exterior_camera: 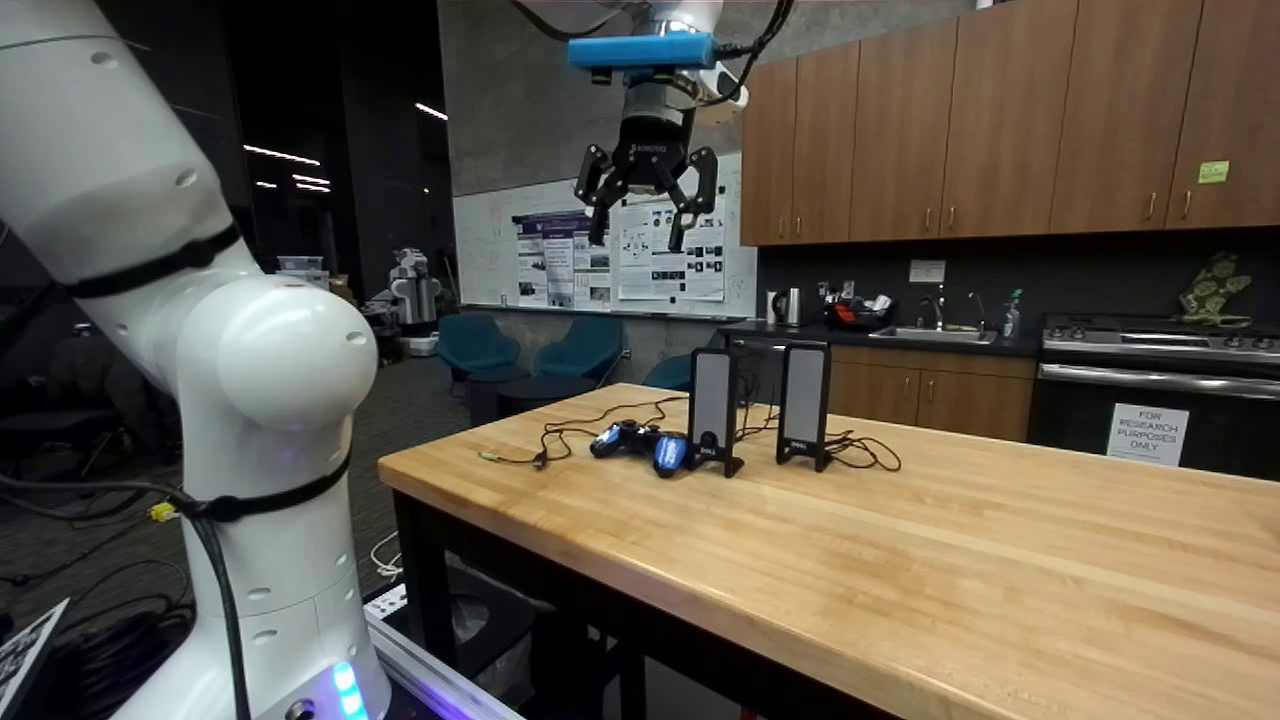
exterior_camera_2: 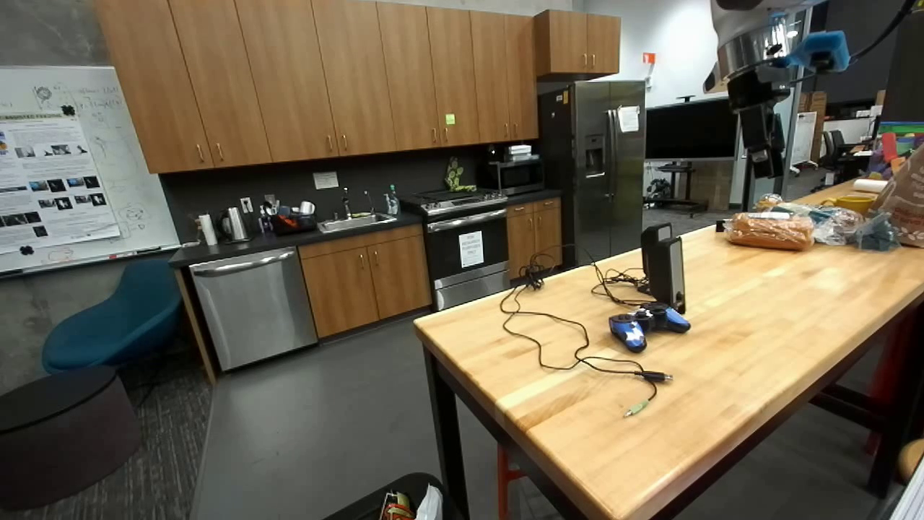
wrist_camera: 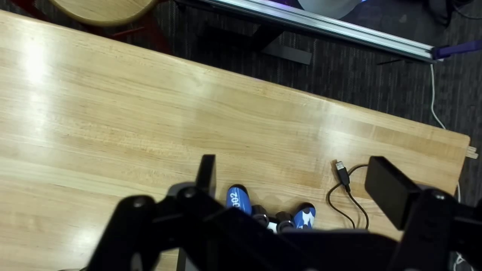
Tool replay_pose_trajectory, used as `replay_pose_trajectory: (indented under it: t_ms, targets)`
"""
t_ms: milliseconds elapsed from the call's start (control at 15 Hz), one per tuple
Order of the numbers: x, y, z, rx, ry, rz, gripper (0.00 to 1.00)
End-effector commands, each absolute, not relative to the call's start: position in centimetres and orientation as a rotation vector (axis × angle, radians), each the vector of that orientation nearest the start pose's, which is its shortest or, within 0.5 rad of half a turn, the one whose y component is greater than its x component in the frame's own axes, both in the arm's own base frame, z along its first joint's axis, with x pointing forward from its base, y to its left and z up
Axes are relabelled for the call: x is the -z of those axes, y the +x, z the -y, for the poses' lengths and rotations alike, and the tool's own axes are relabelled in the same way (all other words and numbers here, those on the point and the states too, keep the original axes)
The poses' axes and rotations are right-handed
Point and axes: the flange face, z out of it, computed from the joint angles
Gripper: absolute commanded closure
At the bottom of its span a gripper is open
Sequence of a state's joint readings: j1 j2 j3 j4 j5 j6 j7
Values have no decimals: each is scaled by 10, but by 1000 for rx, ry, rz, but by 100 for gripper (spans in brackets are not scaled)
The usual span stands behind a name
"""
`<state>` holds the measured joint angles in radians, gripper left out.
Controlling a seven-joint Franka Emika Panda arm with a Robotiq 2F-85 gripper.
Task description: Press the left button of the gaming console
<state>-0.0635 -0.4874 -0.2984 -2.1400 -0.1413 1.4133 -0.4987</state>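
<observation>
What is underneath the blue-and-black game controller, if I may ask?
The game controller rests on the wooden table, which shows beside both grips; the patch directly beneath is covered, so anything there cannot be seen.

The arm (exterior_camera: 110, 160) is glossy white, its joints (exterior_camera: 280, 350) rounded, with small grey caps (exterior_camera: 356, 338). Black straps (exterior_camera: 160, 265) belt it; a black cable (exterior_camera: 231, 620) hangs toward six o'clock. Blue lights (exterior_camera: 348, 690) glow at four o'clock on the base (exterior_camera: 190, 680). The gripper (exterior_camera: 638, 235) is black and hinged, with pale lettering (exterior_camera: 648, 148) – and a bright blue block (exterior_camera: 640, 51) at twelve o'clock.
</observation>
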Motion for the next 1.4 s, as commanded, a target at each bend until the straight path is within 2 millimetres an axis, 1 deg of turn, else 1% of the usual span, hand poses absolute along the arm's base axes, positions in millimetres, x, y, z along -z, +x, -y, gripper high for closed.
replay_pose_trajectory:
  t_ms: [0,333,600,733,1333]
  targets:
    - [-567,344,169,-338,-3015,266,0]
    - [-567,344,169,-329,-3015,286,0]
    - [-569,353,175,-228,-3123,313,0]
    - [-568,356,174,-243,-3093,299,0]
    - [-567,358,175,-214,-3112,308,0]
